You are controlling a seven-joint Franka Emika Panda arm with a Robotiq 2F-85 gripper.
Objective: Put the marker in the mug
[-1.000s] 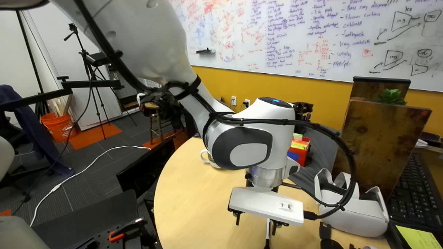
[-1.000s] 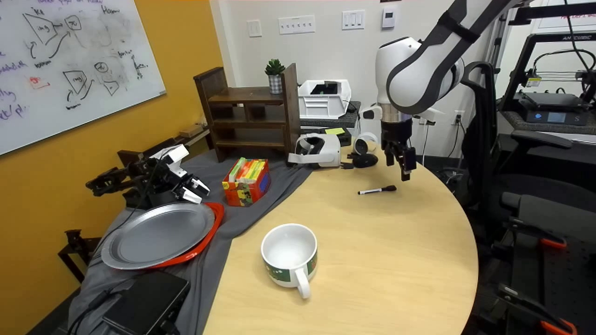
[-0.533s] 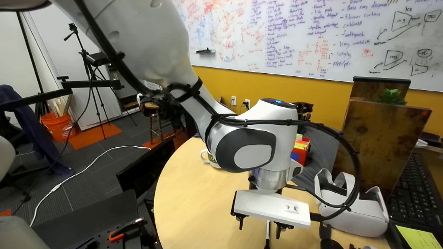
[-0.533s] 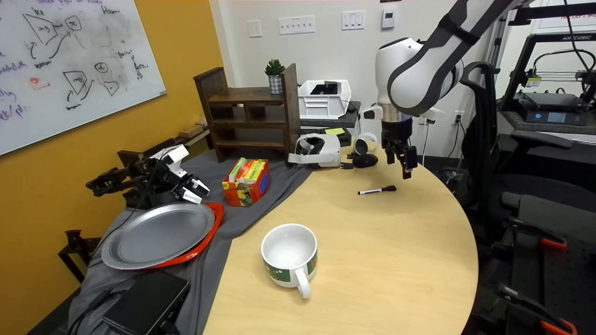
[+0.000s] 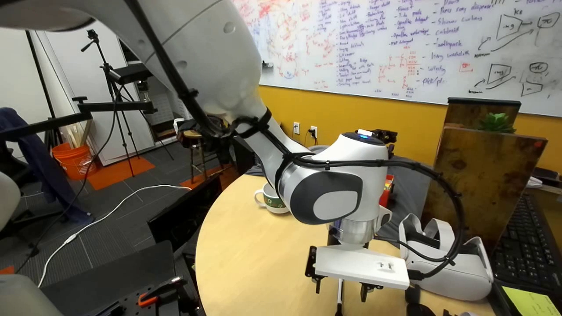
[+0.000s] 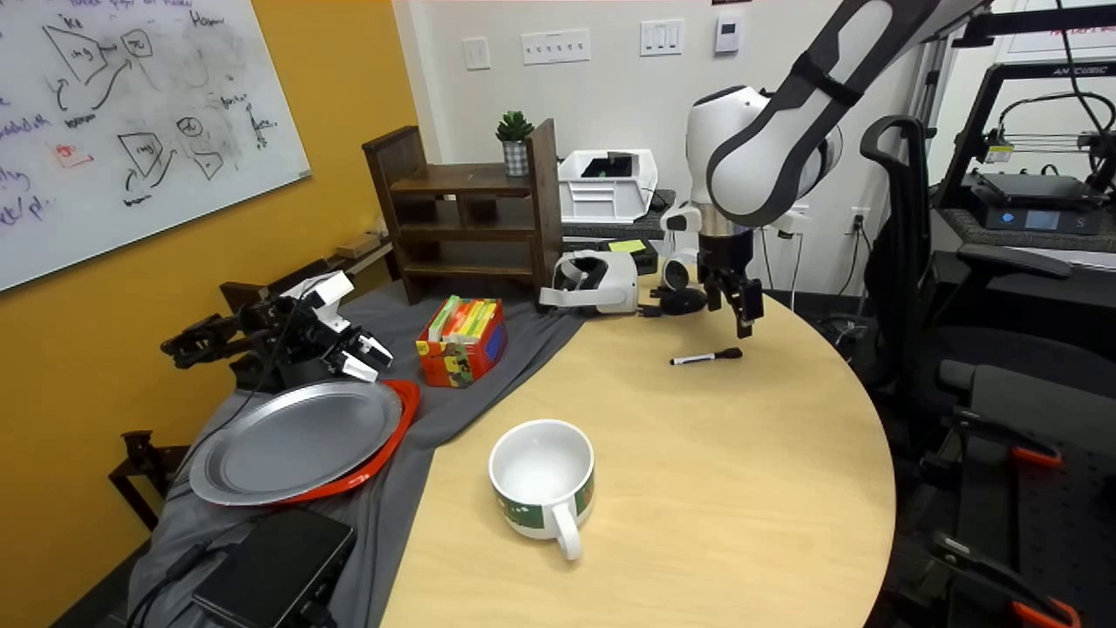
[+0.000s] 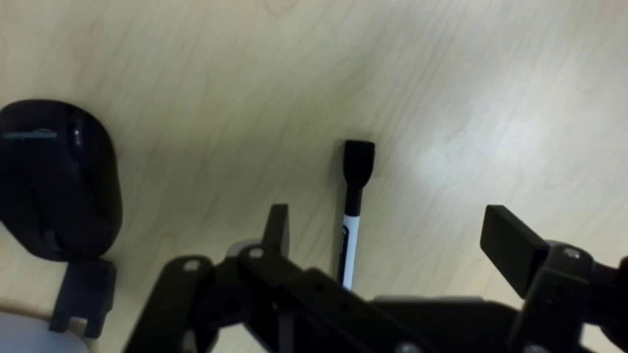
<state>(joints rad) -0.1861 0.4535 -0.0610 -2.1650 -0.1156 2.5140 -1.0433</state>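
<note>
My gripper (image 7: pixel 385 225) hangs above the table (image 6: pixel 697 471), jaws spread; I see the marker (image 7: pixel 357 181) between them in the wrist view — lying flat. The mug (image 6: pixel 542 484) stands upright, well apart.

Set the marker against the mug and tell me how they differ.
Pose: the marker lies on its side, while the mug stands upright, mouth up.
Shape: the marker is a thin stick; the mug is round, hollow and far wider.
Look: the marker is white with black ends; the mug is white with a green patterned band.
Shared: both rest on the table, and the claw holds neither.
</note>
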